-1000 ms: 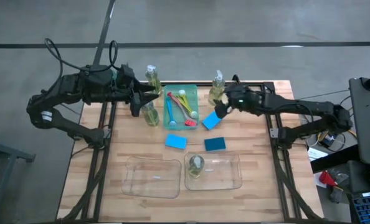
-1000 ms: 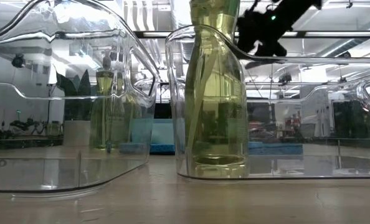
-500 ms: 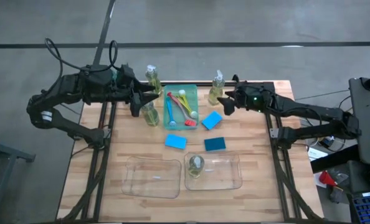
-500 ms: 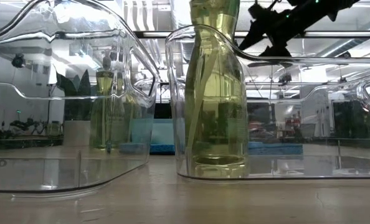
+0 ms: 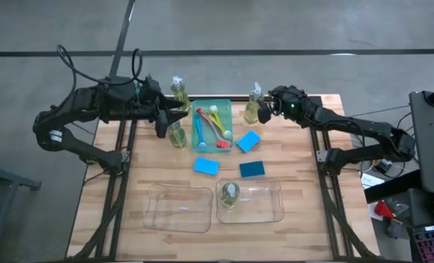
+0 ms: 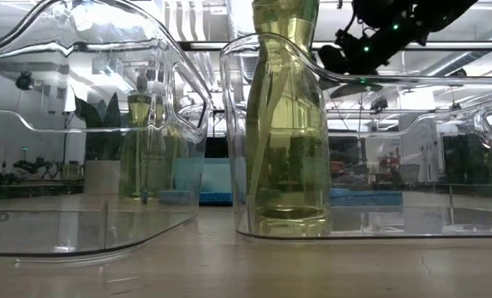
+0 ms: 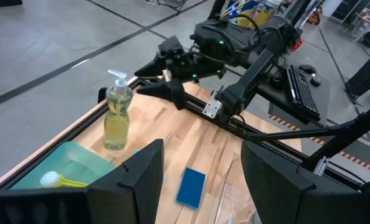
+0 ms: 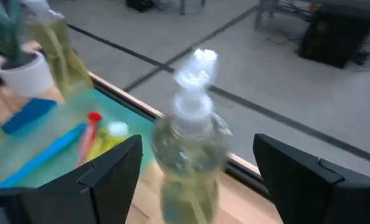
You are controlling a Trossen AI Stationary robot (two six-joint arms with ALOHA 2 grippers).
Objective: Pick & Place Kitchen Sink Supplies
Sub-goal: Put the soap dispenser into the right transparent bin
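Overhead arrangement. The right tool (image 5: 264,111) hovers at the table's far edge, just beside the pump bottle (image 5: 253,104) standing there. Its two prongs are spread wide and empty, with the bottle lined up between them in the right wrist view (image 8: 188,155). This spacing looks intended to admit the bottle's body for a sideways grasp.

The left tool (image 5: 166,120) waits at the far left of the table with its prongs parted. It is close to a second bottle (image 5: 176,135), and a third (image 5: 178,90) stands by the far edge; the tool has hold of nothing. No grip shows between its prongs in the left wrist view (image 7: 200,180).

A green tray (image 5: 228,117) at the far middle holds the brushes (image 5: 211,126), probably to keep the slim handles from rolling. Three blue sponges (image 5: 248,141), (image 5: 206,166), (image 5: 252,169) lie flat on the table's centre, close to each other.

Two clear bins sit along the near edge. The left bin (image 5: 179,208) holds nothing visible. The right bin (image 5: 264,203) already contains one upright bottle (image 5: 230,193), which suggests it is the destination for bottles. By that reading the task is early, with one item placed and most supplies still out.
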